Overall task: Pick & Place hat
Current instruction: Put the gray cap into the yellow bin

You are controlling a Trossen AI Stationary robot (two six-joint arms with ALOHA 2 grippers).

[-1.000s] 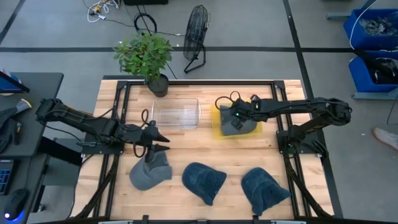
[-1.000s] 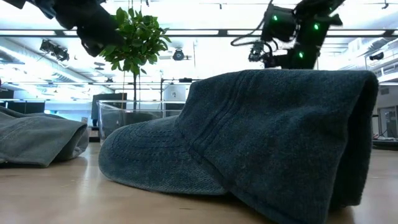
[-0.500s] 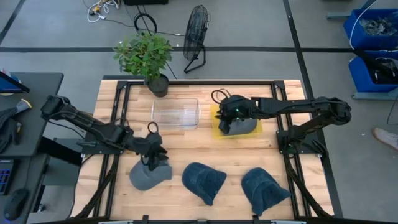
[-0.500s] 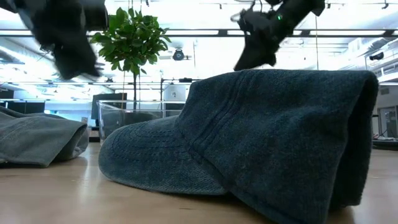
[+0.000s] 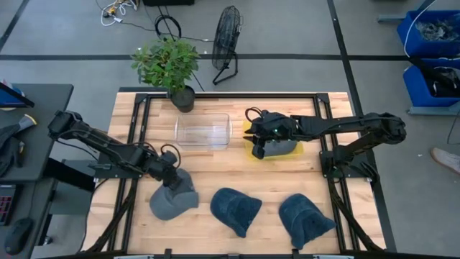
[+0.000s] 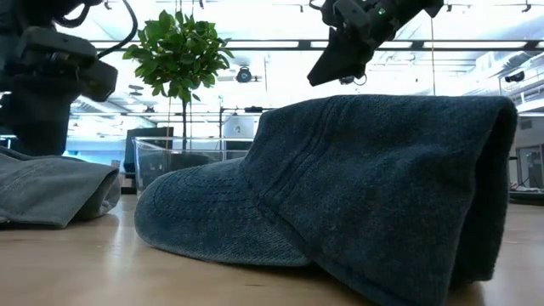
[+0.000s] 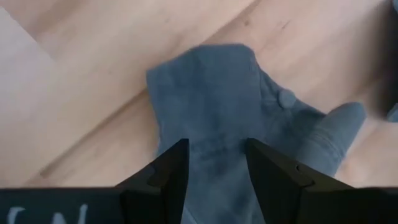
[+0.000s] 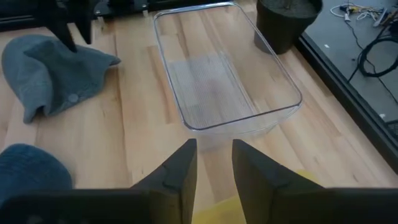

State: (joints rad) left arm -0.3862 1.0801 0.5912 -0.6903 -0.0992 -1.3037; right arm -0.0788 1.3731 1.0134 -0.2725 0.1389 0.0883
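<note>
A grey hat [image 5: 172,203] lies on the table near its left front. My left gripper [image 5: 171,180] points down over the hat's far part, fingers open. In the left wrist view the grey hat [image 7: 217,112] fills the gap between the fingers of my left gripper [image 7: 216,168]. A second grey hat [image 5: 282,147] lies in a yellow tray [image 5: 248,137] at the right back. My right gripper [image 5: 256,147] is open and empty at that tray's left edge, raised above the table. It also shows in the low view [image 6: 327,68]. My left gripper stands with open fingers [image 7: 163,180] on either side of a part of the grey hat's cloth [image 7: 214,155], coming from above. I cannot tell whether the fingers touch it. The hat lies flat on the table.
A clear plastic container [image 5: 203,131] stands at the back middle, with a potted plant [image 5: 169,65] behind it. Two blue hats [image 5: 236,210] [image 5: 305,219] lie along the front edge. The nearer blue hat [image 6: 340,195] blocks much of the low view.
My left gripper has tipped from nearly level to pointing down and has come down toward the grey hat at the left front. My right gripper has gone toward the table's left, off the grey hat in the yellow tray, which stays in the tray.
</note>
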